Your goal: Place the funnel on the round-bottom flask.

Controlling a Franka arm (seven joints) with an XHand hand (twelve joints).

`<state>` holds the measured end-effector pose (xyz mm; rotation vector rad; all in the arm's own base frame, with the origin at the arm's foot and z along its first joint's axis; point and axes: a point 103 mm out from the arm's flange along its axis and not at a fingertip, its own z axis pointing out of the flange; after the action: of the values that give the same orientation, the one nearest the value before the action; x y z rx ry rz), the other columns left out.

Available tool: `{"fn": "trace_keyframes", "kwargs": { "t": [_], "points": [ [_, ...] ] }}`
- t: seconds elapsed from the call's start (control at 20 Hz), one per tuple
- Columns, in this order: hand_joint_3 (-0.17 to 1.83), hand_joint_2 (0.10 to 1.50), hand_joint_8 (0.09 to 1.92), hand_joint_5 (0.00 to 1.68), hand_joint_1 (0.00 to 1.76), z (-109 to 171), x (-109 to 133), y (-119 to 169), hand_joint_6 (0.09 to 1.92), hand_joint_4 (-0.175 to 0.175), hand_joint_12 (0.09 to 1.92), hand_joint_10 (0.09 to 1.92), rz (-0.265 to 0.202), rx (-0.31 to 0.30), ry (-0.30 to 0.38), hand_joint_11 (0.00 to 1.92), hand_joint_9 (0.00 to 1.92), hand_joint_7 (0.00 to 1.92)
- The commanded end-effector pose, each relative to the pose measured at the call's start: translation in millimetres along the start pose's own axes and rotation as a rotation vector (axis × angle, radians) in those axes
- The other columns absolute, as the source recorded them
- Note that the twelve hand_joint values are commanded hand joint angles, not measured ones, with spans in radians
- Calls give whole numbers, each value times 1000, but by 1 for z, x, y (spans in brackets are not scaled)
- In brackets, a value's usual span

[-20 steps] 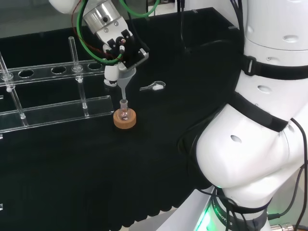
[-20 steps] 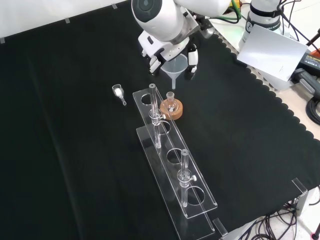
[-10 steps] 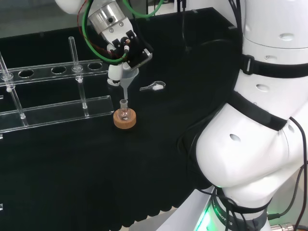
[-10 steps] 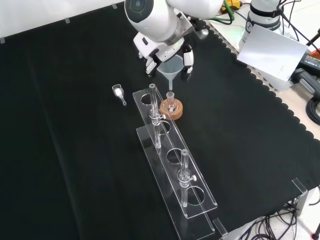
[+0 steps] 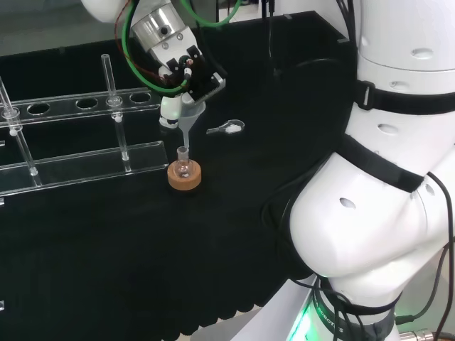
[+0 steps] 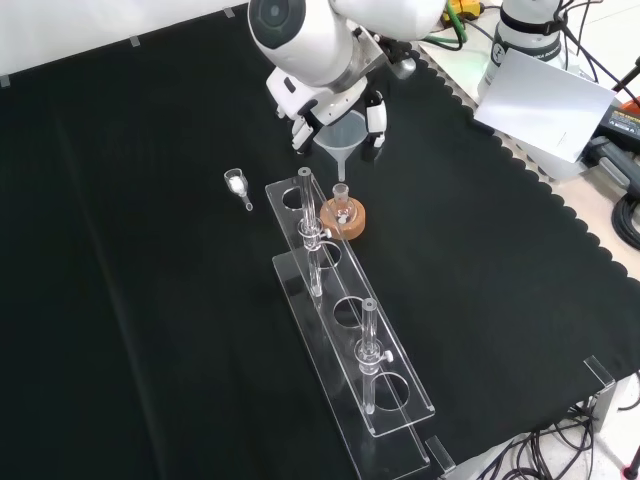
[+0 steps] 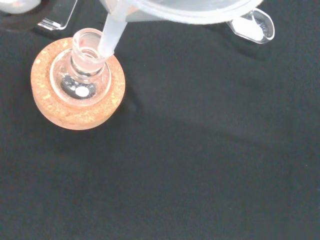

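Observation:
A small clear round-bottom flask (image 5: 183,165) (image 6: 342,203) (image 7: 84,76) sits upright in a cork ring stand (image 5: 184,177) (image 6: 344,221) (image 7: 75,112). My hand (image 5: 186,82) (image 6: 335,98) is shut on a translucent funnel (image 5: 186,117) (image 6: 343,141) (image 7: 115,35) and holds it over the flask. The funnel's stem tip hangs just above the flask's mouth, and in the wrist view it sits at the rim of the neck.
A clear acrylic rack (image 5: 78,153) (image 6: 345,330) with upright glass tubes stands beside the flask. A small clear scoop with white powder (image 5: 227,128) (image 6: 238,186) (image 7: 252,27) lies on the black cloth. The arm's big white links (image 5: 384,177) stand at the head view's right.
The hand has kept the funnel's stem over the flask's mouth; during the last half second it hardly moved. Flask and stand have stayed put.

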<state>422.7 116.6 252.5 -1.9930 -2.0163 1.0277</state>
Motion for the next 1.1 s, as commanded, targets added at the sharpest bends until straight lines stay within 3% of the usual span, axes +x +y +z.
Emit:
{"fn": "trace_keyframes", "kwargs": {
  "t": [0.05,0.25,0.55,0.7,0.9,1.1],
  "points": [
    [553,650,1028,561,725,-1,8,5,970,-72,1272,811,-2,-3,4,609,1168,834],
    [553,650,1028,562,724,2,4,6,970,-72,1272,811,-13,-5,5,611,1168,834],
    [553,651,1028,564,723,2,5,7,971,-72,1271,811,8,9,-10,612,1169,834],
    [553,651,1027,564,722,-2,18,9,972,-72,1270,811,10,13,-17,613,1169,834],
    [552,652,1027,564,722,3,7,9,972,-72,1270,811,1,14,-3,613,1169,834],
    [552,652,1027,564,722,-2,23,11,973,-73,1270,811,6,18,-16,615,1170,834]
  ]
}}
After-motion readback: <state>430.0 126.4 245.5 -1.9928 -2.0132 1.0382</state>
